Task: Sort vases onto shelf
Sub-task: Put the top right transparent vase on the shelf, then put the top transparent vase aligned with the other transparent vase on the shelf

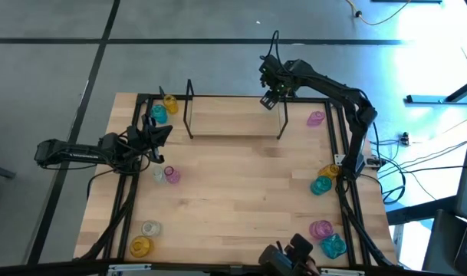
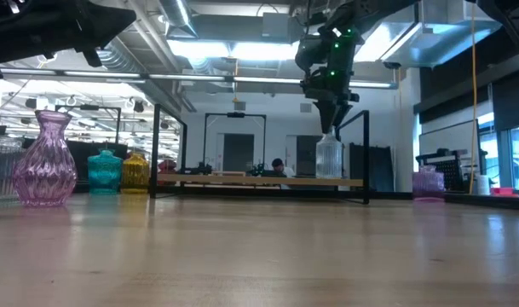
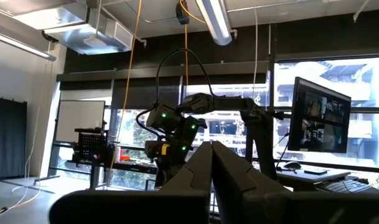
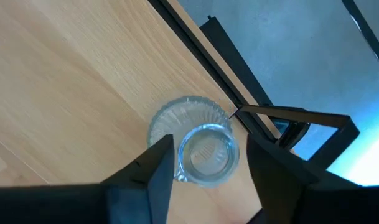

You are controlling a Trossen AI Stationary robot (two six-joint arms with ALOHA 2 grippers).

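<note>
Right gripper (image 4: 205, 163) over shelf (image 1: 233, 123) far right corner, fingers spread either side of clear vase (image 4: 198, 143), upright, near back edge. Left gripper (image 1: 162, 136) beside shelf's left end, fingers pressed together.

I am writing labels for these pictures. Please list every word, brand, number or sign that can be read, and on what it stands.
None can be read.
The monitor in the left wrist view shows a picture, but any text on it is too blurred.
The vases, such as the clear vase on the shelf, carry no labels.
</note>
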